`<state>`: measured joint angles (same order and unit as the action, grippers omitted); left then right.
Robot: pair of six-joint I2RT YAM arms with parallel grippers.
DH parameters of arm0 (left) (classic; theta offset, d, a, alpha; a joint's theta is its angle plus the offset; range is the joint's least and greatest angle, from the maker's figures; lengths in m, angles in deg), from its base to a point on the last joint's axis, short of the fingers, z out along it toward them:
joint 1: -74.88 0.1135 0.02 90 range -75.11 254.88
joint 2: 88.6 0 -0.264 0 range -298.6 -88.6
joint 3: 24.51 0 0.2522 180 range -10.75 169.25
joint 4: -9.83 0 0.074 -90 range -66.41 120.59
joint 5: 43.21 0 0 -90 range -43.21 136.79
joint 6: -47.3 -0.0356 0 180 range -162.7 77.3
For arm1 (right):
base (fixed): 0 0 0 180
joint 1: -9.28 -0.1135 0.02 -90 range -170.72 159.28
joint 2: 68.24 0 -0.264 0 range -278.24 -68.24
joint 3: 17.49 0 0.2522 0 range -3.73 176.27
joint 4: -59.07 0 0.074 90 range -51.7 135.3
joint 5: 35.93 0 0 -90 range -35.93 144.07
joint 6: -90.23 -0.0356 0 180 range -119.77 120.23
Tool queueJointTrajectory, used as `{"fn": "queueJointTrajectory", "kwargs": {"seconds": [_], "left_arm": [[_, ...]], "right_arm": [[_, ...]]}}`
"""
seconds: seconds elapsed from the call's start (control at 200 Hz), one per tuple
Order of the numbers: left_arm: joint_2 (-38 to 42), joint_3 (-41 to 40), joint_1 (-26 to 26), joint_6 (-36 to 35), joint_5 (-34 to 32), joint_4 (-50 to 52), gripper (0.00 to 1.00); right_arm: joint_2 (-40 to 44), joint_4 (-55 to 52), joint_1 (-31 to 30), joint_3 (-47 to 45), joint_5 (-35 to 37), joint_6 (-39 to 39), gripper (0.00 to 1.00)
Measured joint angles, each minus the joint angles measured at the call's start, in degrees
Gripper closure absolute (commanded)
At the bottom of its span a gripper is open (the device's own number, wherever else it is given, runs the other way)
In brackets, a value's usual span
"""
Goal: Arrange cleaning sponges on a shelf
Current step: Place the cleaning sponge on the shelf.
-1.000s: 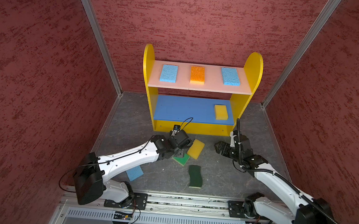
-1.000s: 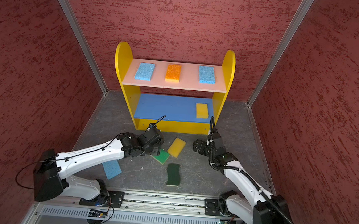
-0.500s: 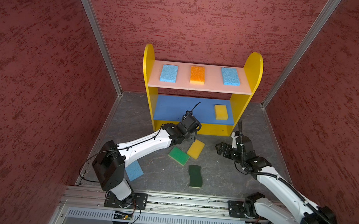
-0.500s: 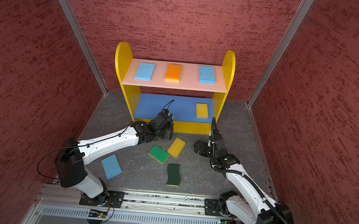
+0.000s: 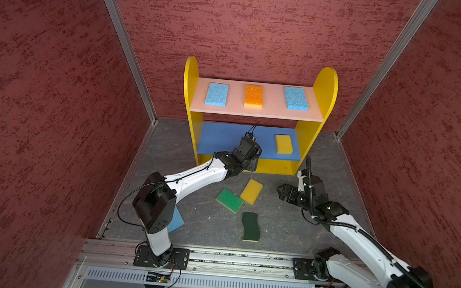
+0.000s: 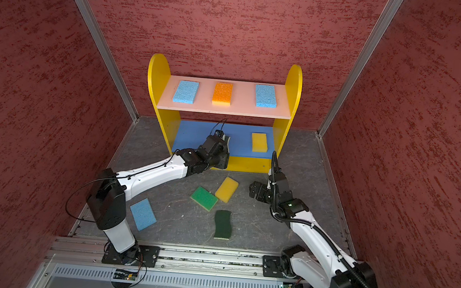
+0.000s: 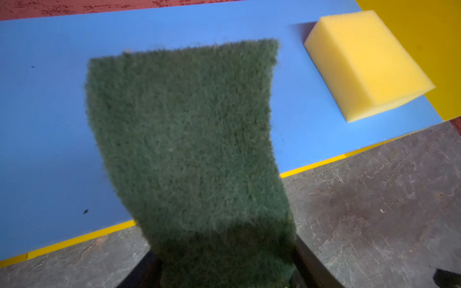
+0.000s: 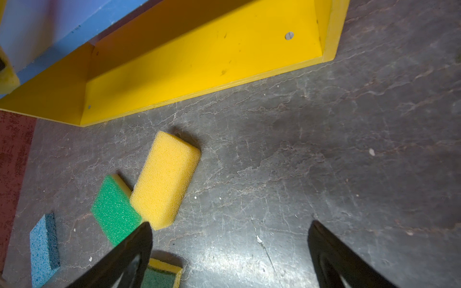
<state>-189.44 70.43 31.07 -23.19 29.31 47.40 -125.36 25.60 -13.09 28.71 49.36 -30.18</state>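
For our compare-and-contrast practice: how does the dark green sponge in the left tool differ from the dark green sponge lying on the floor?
The held dark green sponge is clamped in the left tool, raised before the blue board; the floor dark green sponge lies free on the floor. The held one shows only its scouring face; the floor one also shows a yellow foam edge. Both are dark green, wavy-sided.

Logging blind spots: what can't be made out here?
Left pincer: its wrist view, behind the dark green sponge it holds; top views, under its wrist.
Yellow bottom board: top views, mostly under the blue board.
Wavy floor sponge: right wrist view, cut by frame edge, right pincer.
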Motion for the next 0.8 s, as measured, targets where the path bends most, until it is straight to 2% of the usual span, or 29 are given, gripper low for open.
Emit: {"fn": "queueJointTrajectory", "kwargs": {"seconds": [0.451,0.802], "left_arm": [[-3.7,1.4,1.4,-1.4,-2.4,-7.6,0.34],[-6.0,2.7,1.6,-1.4,-4.6,-8.9,0.34]], "right_arm": [[-2.6,-0.2,0.0,1.6,0.0,1.5,0.02],[-6.3,0.3,0.0,3.1,-0.1,2.3,0.02]]}}
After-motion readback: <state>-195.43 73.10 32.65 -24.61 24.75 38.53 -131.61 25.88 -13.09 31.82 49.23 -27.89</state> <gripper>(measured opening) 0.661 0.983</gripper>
